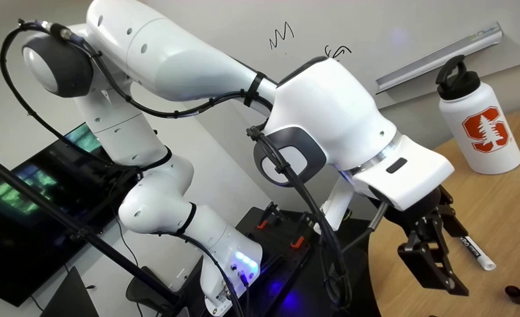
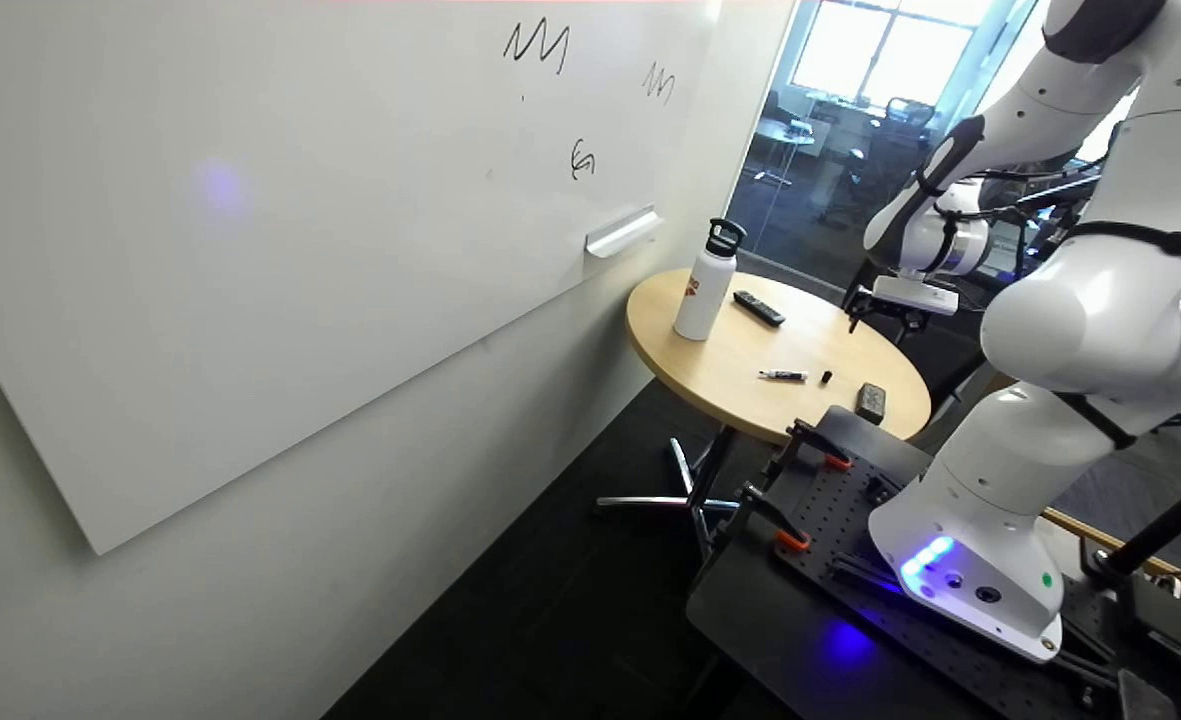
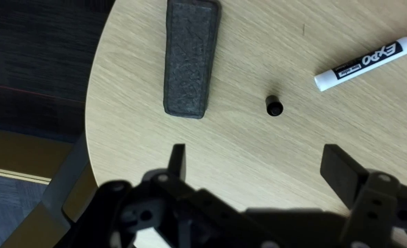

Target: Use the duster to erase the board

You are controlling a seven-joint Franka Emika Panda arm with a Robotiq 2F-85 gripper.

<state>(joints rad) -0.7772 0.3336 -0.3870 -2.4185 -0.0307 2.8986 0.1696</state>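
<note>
The robot arm [image 1: 189, 66] is shiny white, with dark grey patches [image 1: 72, 66] and little round spots [image 1: 144, 48]. Black cables [image 1: 301, 189] loop along it, held by black straps [image 1: 254, 89]. Blue lights [image 2: 927, 556] glow on its base [image 2: 1015, 555]. The gripper [image 3: 253, 155] is black.

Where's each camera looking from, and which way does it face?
In an exterior view: beside the arm, facing across it to the board; arm and claw show.
In an exterior view: raised, looking down along the board toward the table; arm and claw at right.
Wrist view: behind the claw, which crosses the bottom, facing down at table and duster.
Both exterior views share arm, board, white bottle and marker.
</note>
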